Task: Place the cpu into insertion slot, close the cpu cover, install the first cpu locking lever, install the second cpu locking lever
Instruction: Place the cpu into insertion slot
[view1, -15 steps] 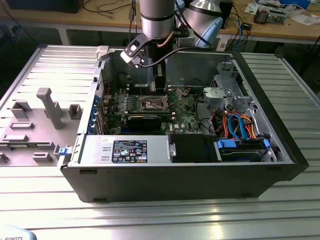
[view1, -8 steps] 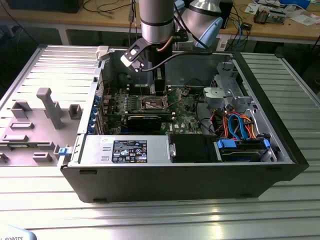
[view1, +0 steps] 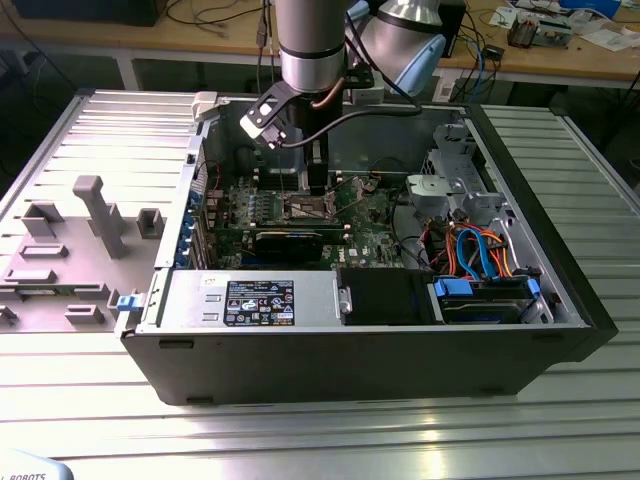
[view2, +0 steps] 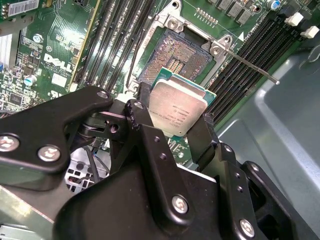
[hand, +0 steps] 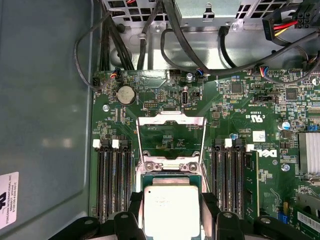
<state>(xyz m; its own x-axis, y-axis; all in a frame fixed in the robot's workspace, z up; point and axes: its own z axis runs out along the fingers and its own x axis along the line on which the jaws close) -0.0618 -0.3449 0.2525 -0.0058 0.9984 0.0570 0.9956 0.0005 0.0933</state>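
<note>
My gripper (view2: 176, 107) is shut on the cpu (view2: 179, 111), a small square chip with a silver top, its two black fingers pressing on opposite edges. The chip hangs tilted just above the insertion slot (view2: 175, 56), whose dark pin field lies bare. In the first wrist view the cpu (hand: 171, 210) sits between the fingers of the gripper (hand: 171, 205), and the cpu cover (hand: 171, 119) stands swung open beyond it. A thin metal locking lever (view2: 250, 64) sticks out unlatched beside the slot. In the exterior view the gripper (view1: 318, 187) reaches down into the open computer case over the green motherboard (view1: 370, 215).
Long black memory slots (hand: 112, 175) flank the socket on both sides. A black expansion card (view1: 290, 240), a power supply (view1: 250, 300) and a drive cage with blue and orange cables (view1: 480, 255) crowd the case. Black cables (hand: 150, 35) run beyond the board. A grey fixture plate (view1: 70, 250) lies outside.
</note>
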